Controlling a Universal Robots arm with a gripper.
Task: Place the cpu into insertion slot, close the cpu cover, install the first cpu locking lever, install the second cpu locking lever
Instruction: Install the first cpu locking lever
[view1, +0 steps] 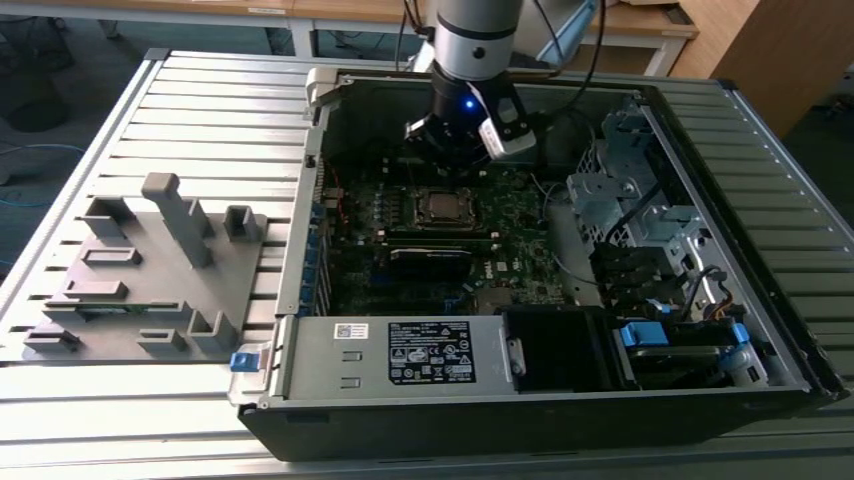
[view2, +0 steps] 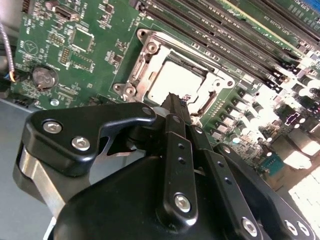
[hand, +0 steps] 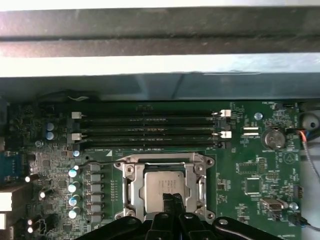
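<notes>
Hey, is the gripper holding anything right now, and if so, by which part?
Nothing seems held: the gripper has its jaws shut together with nothing visible between them, its tips just over the cpu.

In the exterior view, a table (view1: 200, 110) of pale grey ribbed slats is seen. An open computer case (view1: 534, 420) is laid flat across its centre and the exterior view's right. A grey fixture plate (view1: 147, 290) with upright blocks is set at the exterior view's left. A small blue piece (view1: 244, 360) is seen just beside the case's lower-left corner.
</notes>
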